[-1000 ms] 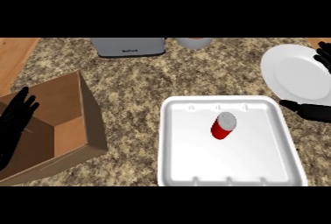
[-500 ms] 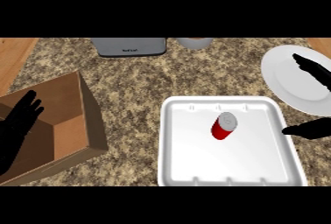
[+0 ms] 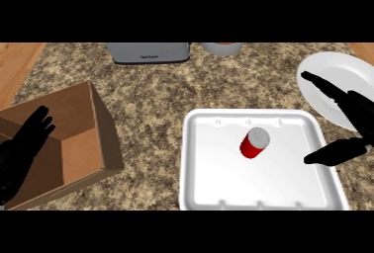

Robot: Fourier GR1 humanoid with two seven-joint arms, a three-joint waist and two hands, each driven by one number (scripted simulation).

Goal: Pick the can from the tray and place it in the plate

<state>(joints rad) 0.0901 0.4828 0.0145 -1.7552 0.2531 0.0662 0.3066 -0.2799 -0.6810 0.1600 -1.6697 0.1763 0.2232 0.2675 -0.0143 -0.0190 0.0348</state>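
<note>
At the white tray's centre, red can lying untouched; over the tray's right rim, right hand spread wide, holding nothing; left of the tray, left hand open.

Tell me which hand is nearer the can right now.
Right. The right hand hovers open at the right edge of the tray, apart from the can. The left hand rests far to the can's left, over the cardboard box.

The white rectangular foam tray lies open around the red cylindrical can; toward two o'clock, the black right hand seemingly overhangs the round white plate.
</note>
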